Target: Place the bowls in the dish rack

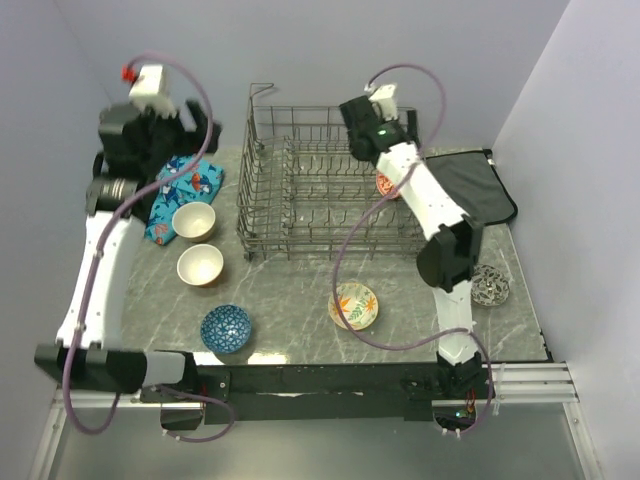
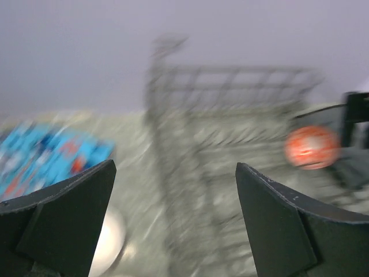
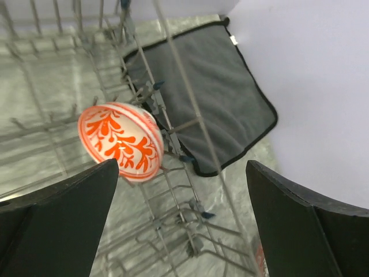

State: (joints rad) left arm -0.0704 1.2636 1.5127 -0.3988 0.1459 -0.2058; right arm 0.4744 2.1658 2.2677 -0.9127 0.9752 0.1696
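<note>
Nearby, a grey mat (image 1: 482, 188) flanks the dish rack (image 1: 300, 241).

- A dark grey mat (image 1: 478, 188) with a black edge lies flat at the far right of the table.
- A crumpled blue printed cloth (image 1: 198, 180) sits at the far left.
- The table (image 1: 290, 290) has a grey marbled top.
- Pale lilac walls (image 1: 300, 50) stand behind.

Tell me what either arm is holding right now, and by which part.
Nothing. The left gripper and right gripper both have open, empty jaws. The orange-red bowl stands on edge in the dish rack, clear of the right gripper.
</note>
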